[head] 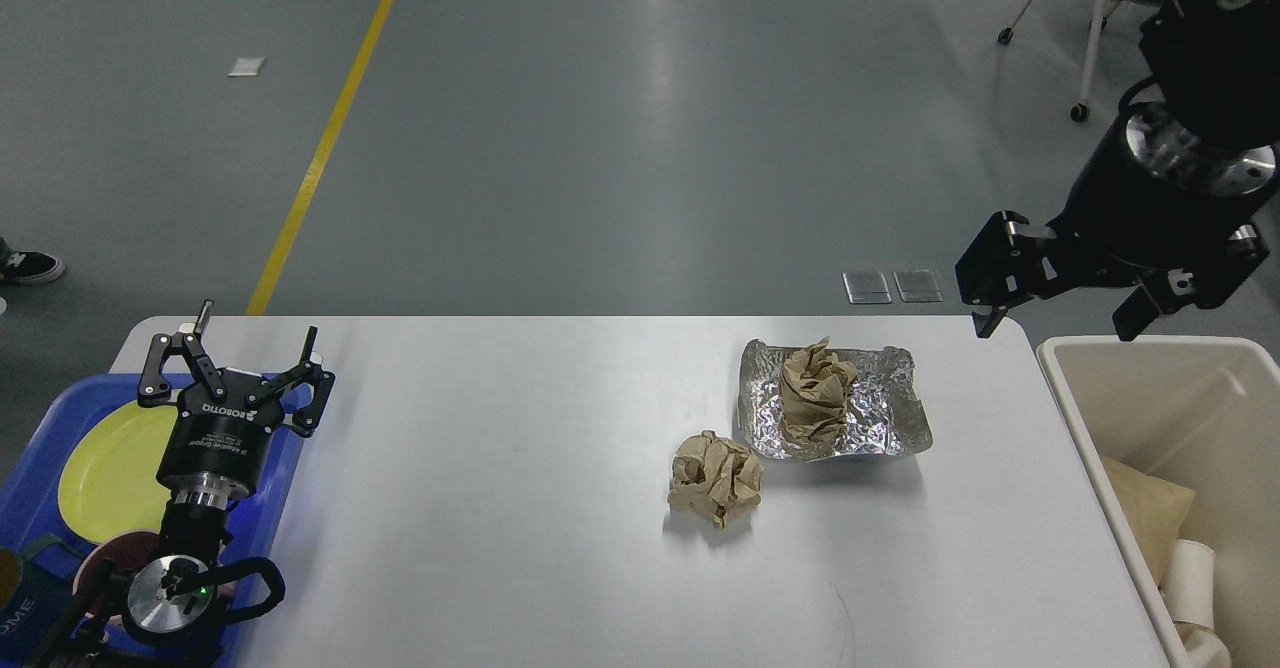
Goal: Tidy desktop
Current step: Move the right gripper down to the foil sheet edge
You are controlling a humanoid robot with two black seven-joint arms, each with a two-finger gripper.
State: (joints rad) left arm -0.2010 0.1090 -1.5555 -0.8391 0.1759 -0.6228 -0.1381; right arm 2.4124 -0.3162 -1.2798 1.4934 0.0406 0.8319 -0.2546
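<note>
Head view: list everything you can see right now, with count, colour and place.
desktop: 1, white, centre.
crumpled paper ball: 1, brown, on the desktop, left of the foil.
foil sheet: 1, silver, right of centre.
crumpled paper wad: 1, brown, on the foil sheet.
bin: 1, beige, right edge, holding some pale rubbish.
tray: 1, blue, left edge.
plate: 1, yellow, in the tray.
floor line: 1, yellow.
left gripper: black, above the tray, jaws open.
right gripper: black, above the bin's far edge, jaws open.
</note>
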